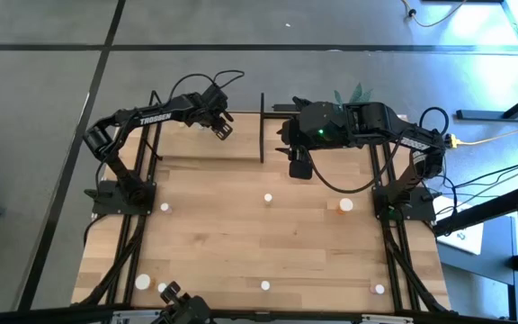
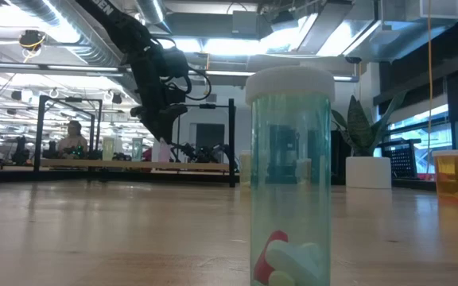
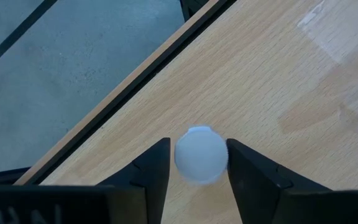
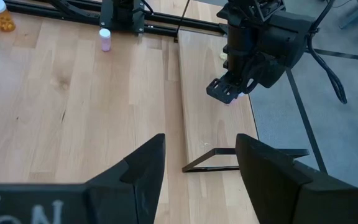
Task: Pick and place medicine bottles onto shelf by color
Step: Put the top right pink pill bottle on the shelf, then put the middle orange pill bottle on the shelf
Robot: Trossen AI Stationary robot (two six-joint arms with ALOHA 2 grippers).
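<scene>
The left gripper (image 3: 197,168) hangs over the shelf (image 3: 272,81) at the far edge of the tabletop (image 1: 241,234), pointing down. Its wrist view looks straight onto a white cap between the two fingers (image 3: 154,174): a bottle (image 3: 201,155) stands upright on the shelf board, near the board's black-framed edge. A thin gap seems to show on each side of the cap, so the fingers look to be just off it, parted rather than clamped, though contact on one side cannot be ruled out. The bottle's body colour is hidden under the cap.

By my reading, the step in hand is the placing: the bottle is down on the shelf and the grip is being let go. The next move calls for the fingers to spread a little wider and the arm to lift straight up, so that neither finger drags the cap and tips the bottle.

The right gripper (image 4: 197,165) waits above the other end of the shelf, beside the black upright bar (image 1: 262,126), fingers apart and holding nothing.

Other bottles remain scattered on the tabletop: a pink one (image 4: 105,39) by the left arm's base, an orange one (image 1: 345,205) near the right arm's base, and a clear greenish one (image 2: 290,175) right in front of the low camera.
</scene>
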